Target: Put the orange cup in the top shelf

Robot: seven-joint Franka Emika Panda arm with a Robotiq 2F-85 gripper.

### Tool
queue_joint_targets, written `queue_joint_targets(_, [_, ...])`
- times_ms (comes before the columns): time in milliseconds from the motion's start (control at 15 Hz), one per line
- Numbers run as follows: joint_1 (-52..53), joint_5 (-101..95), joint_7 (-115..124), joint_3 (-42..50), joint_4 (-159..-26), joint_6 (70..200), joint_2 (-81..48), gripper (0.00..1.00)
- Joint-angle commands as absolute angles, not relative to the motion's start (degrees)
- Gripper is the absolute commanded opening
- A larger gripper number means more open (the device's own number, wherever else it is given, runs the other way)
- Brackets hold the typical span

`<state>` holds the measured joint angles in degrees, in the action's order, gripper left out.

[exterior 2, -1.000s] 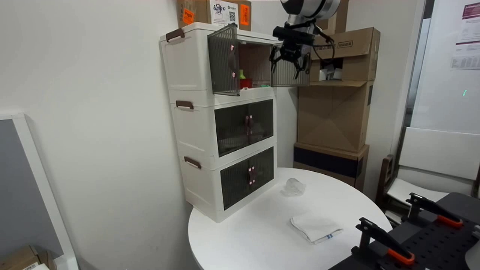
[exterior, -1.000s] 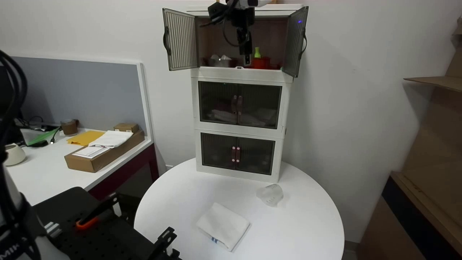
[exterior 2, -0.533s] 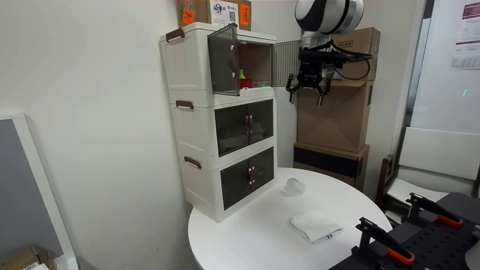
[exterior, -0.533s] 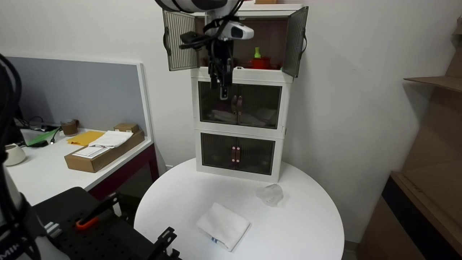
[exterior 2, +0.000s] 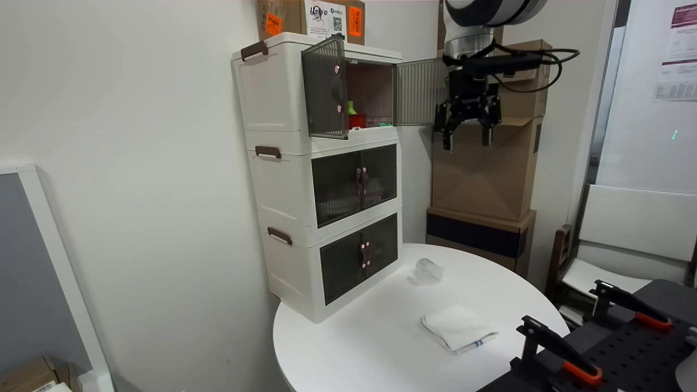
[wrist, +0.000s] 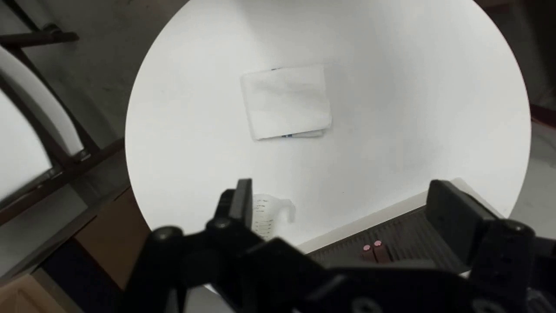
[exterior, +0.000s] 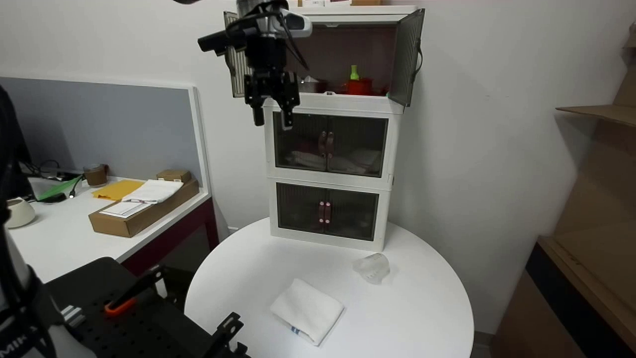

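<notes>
The orange cup (exterior: 358,87), red-orange with a yellow-green piece rising at its rim, stands in the top shelf (exterior: 370,47) of the white cabinet. Both side-hinged doors are swung open. In an exterior view the cup (exterior 2: 357,121) is partly hidden by a door, inside the brownish top shelf (exterior 2: 379,90). My gripper (exterior: 273,122) is open and empty, pointing down, in front of the cabinet and away from the cup. It also shows open in an exterior view (exterior 2: 467,140) and in the wrist view (wrist: 341,191). The cup is out of the wrist view.
A clear measuring cup (exterior: 371,268) lies on the round white table (exterior: 417,318) near a folded white cloth (exterior: 308,312). An open door (exterior 2: 325,90) juts out from the cabinet. A greyish container (exterior: 310,85) sits in the shelf. Cardboard boxes (exterior 2: 479,179) stand beside the table.
My open gripper has moved away from the front of the top shelf, outward and lower, and has turned. The orange cup, doors, cloth and measuring cup have not moved.
</notes>
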<state>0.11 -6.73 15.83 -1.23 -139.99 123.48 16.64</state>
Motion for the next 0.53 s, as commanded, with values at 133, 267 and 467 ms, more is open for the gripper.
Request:
queue_joint_targets(133, [0.1, -8.2, 12.7, -3.7, -140.3, 122.2, 20.4, 1.0])
queue_joint_targets(267, [0.0, -8.2, 12.7, -3.7, -140.4, 122.2, 20.4, 1.0])
queue_joint_targets(467, [-0.2, -8.2, 12.8, -3.5, -140.5, 122.2, 19.6, 1.0])
